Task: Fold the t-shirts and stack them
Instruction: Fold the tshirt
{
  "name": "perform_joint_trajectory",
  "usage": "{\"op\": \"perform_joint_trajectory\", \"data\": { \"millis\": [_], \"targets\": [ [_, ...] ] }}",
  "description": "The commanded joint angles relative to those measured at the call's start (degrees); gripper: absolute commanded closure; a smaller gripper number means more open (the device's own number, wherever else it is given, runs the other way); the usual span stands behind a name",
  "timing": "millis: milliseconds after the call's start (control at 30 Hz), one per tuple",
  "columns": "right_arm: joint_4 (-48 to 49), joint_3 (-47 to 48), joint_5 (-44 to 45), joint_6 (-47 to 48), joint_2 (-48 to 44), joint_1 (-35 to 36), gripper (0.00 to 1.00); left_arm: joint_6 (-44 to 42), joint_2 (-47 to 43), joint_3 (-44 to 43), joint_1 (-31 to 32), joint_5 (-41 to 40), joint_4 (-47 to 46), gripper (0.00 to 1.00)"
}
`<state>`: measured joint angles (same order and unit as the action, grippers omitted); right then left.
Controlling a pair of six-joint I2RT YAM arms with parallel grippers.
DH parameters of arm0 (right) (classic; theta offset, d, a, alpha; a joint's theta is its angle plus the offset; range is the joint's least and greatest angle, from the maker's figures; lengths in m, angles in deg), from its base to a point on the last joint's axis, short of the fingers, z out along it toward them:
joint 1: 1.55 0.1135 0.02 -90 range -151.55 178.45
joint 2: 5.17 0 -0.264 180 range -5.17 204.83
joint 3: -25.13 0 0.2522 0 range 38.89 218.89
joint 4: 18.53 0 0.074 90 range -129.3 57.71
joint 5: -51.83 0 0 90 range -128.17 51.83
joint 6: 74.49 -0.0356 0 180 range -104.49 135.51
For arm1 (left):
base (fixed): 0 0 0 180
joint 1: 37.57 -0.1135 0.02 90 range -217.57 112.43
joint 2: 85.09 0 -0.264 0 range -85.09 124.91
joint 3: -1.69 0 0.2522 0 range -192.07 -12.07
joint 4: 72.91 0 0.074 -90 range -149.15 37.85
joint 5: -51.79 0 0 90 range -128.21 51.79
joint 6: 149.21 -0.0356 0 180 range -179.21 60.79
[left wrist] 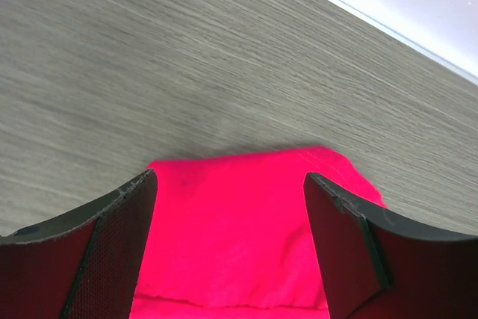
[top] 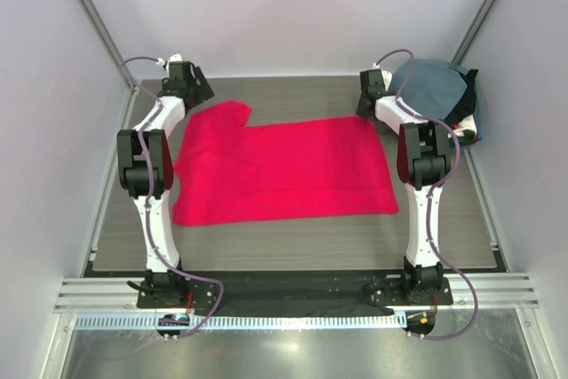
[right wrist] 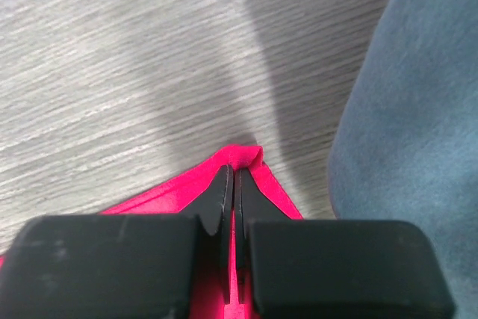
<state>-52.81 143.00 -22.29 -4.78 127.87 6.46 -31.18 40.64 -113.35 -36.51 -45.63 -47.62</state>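
Matte wood-grain table (top: 293, 250) carries soft red t-shirt (top: 284, 170), spread flat. R gripper (right wrist: 233, 177) pinches its far corner, beside rumpled grey-blue t-shirt (top: 435, 86); L gripper (left wrist: 230, 178) jaws spread wide above rounded red edge.

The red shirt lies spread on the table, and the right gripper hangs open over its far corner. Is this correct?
No. The right gripper is shut, pinching that corner of the red shirt, as the right wrist view shows.

Soft matt cloth red t-shirt (top: 284, 170), matt wood-grain table (top: 293, 246), soft cloth slate-blue t-shirt (top: 430, 86)
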Motion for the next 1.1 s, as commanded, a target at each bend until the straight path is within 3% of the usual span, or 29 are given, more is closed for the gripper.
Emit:
{"op": "perform_joint_trajectory", "data": {
  "millis": [0, 133, 167, 333, 567, 600, 667, 733, 767, 800, 867, 1067],
  "targets": [
    [0.64, -2.42, -1.55, -0.8, 0.3, -0.36, 0.99, -3.24, 3.36, -3.84, 0.08, 1.35, 0.07, 0.2],
    [1.0, -3.13, -1.9, -0.98, 0.12, -0.45, 0.99, -4.91, 7.94, -7.18, 0.0, 7.49, -0.1, 0.21],
    [1.0, -3.22, -2.08, -1.06, -0.05, -0.45, 0.99, -5.09, 8.82, -9.62, -0.09, 12.99, 1.72, 0.21],
    [1.18, -3.48, -2.96, -1.15, -0.05, -0.8, 0.99, -5.27, 10.84, -11.75, 0.35, 15.06, 2.97, 0.18],
    [1.26, -3.92, -3.31, -1.68, -0.32, -1.24, 0.99, -5.8, 14.1, -18.87, 0.52, 16.12, 12.9, 0.39],
    [1.26, -3.92, -3.4, -1.68, -0.23, -1.42, 0.99, -5.8, 14.01, -18.7, 0.52, 16.03, 12.9, 0.47],
    [1.35, -4.01, -3.57, -1.77, -0.32, -1.42, 0.99, -5.97, 13.84, -18.52, 0.7, 15.68, 13.17, 0.55],
    [1.44, -4.18, -3.75, -1.85, -0.32, -1.51, 0.99, -6.41, 14.01, -18.78, 0.87, 15.42, 13.6, 0.53],
    [1.35, -4.18, -3.84, -1.77, -0.4, -1.59, 0.99, -6.58, 14.1, -19.13, 0.96, 15.07, 14.3, 0.44],
    [1.44, -4.18, -4.1, -1.85, -0.49, -1.68, 0.99, -7.46, 14.28, -19.48, 1.14, 14.89, 14.92, 0.42],
    [1.44, -4.18, -4.19, -1.85, -0.41, -1.86, 0.99, -8.25, 14.89, -20.98, 1.75, 14.8, 16.68, 0.41],
    [1.53, -4.53, -5.77, -2.38, -0.49, -2.47, 0.99, -11.24, 16.47, -24.58, 2.63, 12.78, 20.2, 0.54]
  ]
}}
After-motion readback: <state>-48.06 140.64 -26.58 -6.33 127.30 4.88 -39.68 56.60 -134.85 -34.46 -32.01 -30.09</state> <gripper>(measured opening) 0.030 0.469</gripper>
